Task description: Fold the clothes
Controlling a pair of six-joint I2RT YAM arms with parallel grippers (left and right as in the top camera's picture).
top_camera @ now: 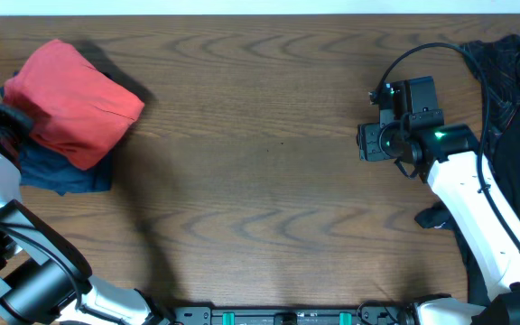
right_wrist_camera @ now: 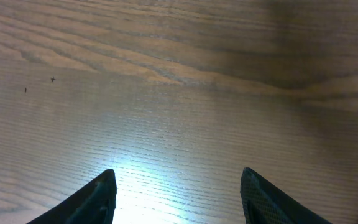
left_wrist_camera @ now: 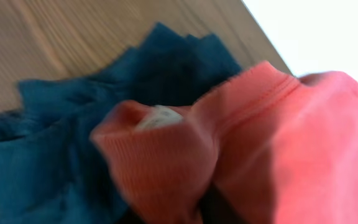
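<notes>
Leftward, a folded coral-red fabric shirt (top_camera: 78,99) tops a navy-blue garment (top_camera: 61,176); whether the left pincer (top_camera: 9,119) grips, I cannot tell; the right pincer (right_wrist_camera: 178,175) stands open, empty.

Navy-blue garment (top_camera: 66,176): mostly covered by the coral-red shirt (top_camera: 75,99).
Black clothes (top_camera: 517,117): cut by the right edge, partly under the right arm (top_camera: 477,209).
Left gripper (top_camera: 12,119): fingers buried at the shirt's edge, nearly closed.
Left wrist view: blurred throughout, shirt cut off below.
</notes>
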